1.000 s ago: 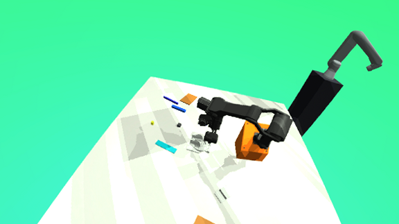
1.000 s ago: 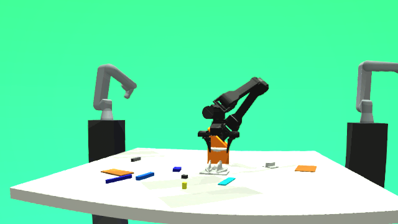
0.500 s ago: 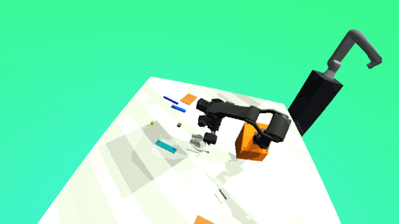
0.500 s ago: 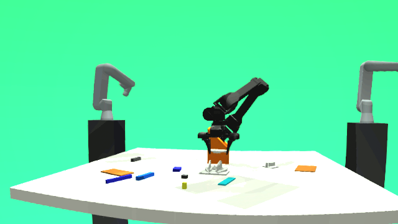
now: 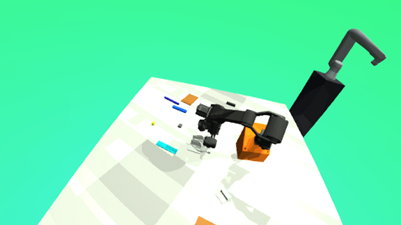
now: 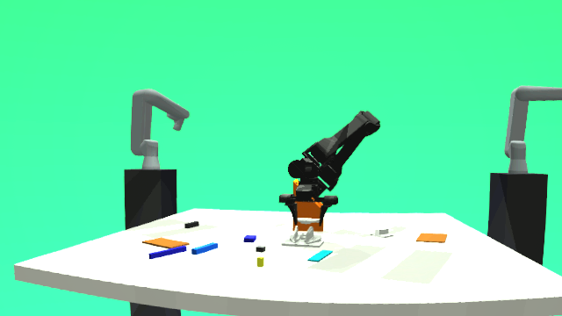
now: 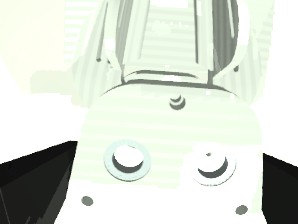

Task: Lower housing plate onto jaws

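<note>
My gripper (image 6: 308,223) (image 7: 166,157) is shut on the white housing plate (image 6: 308,220) (image 7: 170,131), with one finger at each side edge. The plate looks about level and has two round ringed holes and a small knob. It is held above the white base (image 6: 287,243) (image 5: 193,150). Two pale curved jaws (image 6: 311,237) (image 7: 239,45) stand on the base, and in the wrist view they show beyond the plate's knob end. The exterior view shows a small gap between plate and jaws. Whether the stubs line up with the holes, I cannot tell.
A small white stand (image 5: 223,195) (image 6: 382,233) is off to one side. A cyan bar (image 5: 166,147) (image 6: 320,255), a dark grey block (image 5: 180,125) (image 6: 261,248), a yellow piece (image 5: 153,123) (image 6: 260,262) and a blue block (image 6: 249,239) lie near the base.
</note>
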Robot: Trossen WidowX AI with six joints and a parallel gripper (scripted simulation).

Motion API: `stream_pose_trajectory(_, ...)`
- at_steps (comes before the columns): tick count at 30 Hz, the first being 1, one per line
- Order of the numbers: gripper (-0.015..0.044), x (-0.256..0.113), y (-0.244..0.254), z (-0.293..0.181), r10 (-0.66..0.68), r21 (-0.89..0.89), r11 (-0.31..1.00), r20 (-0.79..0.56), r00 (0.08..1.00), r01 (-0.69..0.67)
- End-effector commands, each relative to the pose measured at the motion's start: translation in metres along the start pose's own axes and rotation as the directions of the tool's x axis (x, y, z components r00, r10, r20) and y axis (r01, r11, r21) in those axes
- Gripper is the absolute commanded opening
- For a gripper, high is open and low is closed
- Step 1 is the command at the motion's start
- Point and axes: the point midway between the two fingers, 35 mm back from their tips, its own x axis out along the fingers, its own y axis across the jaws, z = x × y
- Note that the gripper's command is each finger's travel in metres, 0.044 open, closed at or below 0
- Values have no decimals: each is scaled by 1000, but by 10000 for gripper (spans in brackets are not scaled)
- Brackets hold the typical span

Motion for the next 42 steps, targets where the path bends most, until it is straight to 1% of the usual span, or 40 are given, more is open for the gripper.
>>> stream_pose_trajectory(1,351,8,1,-2,5,6,1000,-5,1000,-5)
stream_pose_trajectory(15,351,30,2,-4,9,7,1000,-6,1000,-9)
stream_pose_trajectory(42,351,32,2,-4,9,5,1000,-6,1000,-9)
